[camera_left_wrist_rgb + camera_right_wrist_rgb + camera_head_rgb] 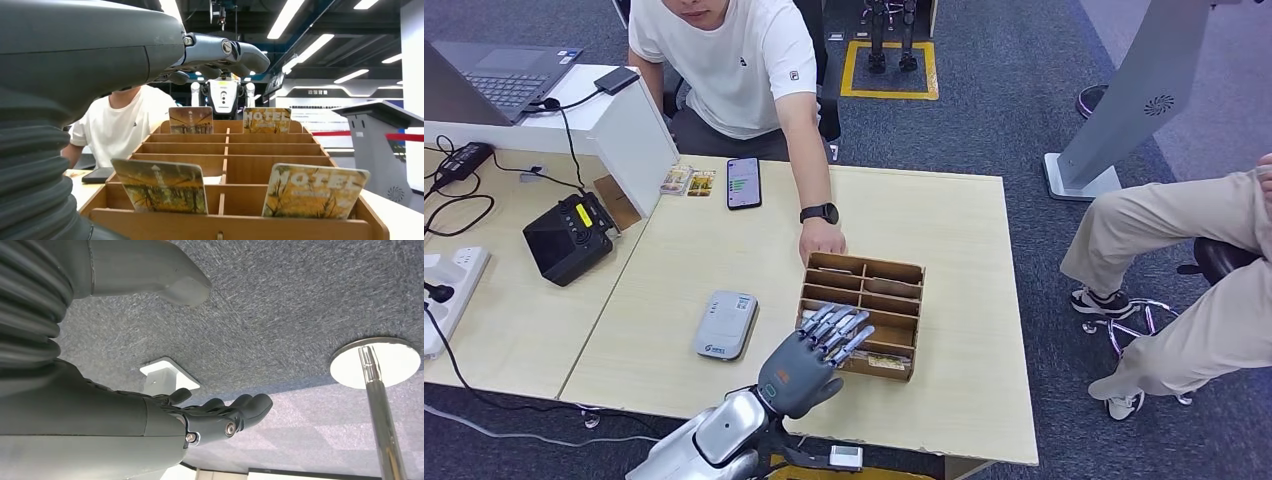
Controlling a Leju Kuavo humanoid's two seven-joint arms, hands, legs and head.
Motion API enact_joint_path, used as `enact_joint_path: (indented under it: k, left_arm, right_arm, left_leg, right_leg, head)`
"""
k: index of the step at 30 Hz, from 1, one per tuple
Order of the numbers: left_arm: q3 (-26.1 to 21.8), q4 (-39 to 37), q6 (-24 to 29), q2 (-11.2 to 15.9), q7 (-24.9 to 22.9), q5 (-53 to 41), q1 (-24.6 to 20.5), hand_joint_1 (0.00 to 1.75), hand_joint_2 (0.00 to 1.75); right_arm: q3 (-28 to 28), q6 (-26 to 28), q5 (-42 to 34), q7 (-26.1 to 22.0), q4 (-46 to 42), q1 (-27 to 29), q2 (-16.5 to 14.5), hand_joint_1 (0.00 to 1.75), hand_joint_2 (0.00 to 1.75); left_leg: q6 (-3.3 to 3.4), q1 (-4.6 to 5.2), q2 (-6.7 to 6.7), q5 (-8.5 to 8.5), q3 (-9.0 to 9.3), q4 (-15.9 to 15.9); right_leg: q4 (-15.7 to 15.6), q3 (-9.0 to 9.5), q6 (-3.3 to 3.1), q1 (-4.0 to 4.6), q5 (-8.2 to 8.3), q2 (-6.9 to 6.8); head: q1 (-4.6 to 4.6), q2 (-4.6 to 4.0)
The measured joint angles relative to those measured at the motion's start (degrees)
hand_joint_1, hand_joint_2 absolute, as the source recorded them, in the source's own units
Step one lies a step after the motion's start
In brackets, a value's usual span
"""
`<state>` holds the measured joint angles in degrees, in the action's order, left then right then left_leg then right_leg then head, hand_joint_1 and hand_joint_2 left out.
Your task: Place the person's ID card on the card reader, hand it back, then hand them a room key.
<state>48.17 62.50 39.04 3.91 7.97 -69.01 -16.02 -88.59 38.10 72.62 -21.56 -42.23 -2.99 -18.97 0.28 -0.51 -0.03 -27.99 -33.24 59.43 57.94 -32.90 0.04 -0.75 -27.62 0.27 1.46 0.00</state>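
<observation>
- Head view: left hand [809, 365] hovering over the near end of the wooden key box [864, 312], fingers [844, 328] spread and extended, gripping nothing.
- Left wrist view is picking up what the head view isn't: room key cards [162, 185] standing upright in the box slots, two just below the fingers and two at the far end, printed with autumn trees and "MOTEL".
- Right wrist view: right hand [200, 415] hanging over grey carpet, fingers loosely extended side by side, empty; a chrome post on a round base standing nearby.
- Card reader [726, 323], a white rounded slab, lying flat on the worktop [964, 230] just beside the fingers, on their left.
- Person's hand [821, 240] resting on the worktop at the box's far edge, beyond the fingers.
- ID card: can't tell where it's sitting. Two small cards beside a phone [744, 182] far off across the worktop are too small to read.
- Box is plywood, divided in two columns of slots; worktop is pale wood laminate.
</observation>
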Motion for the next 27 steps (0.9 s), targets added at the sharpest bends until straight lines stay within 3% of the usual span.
enact_joint_path:
  k: [16,27]
  left_arm:
    - [-0.4,-0.5,0.3,-0.6,-1.9,-4.3,0.7,0.0,1.75]
    - [-7.1,-0.1,0.4,-3.7,-4.1,-10.4,3.6,0.0,1.75]
  right_arm:
    - [0.0,0.0,-1.1,-0.2,-0.2,0.0,0.0,0.0,1.75]
    - [0.0,0.0,-2.2,1.3,-0.2,0.0,0.0,0.0,1.75]
  left_leg:
    - [0.0,0.0,0.0,0.0,0.0,0.0]
    - [0.0,0.0,-0.01,0.0,0.0,0.0]
  right_leg:
    - [0.0,0.0,0.0,0.0,0.0,0.0]
    - [0.0,0.01,0.0,0.0,0.0,-0.01]
  head:
    - [0.0,0.0]
    - [0.01,0.0]
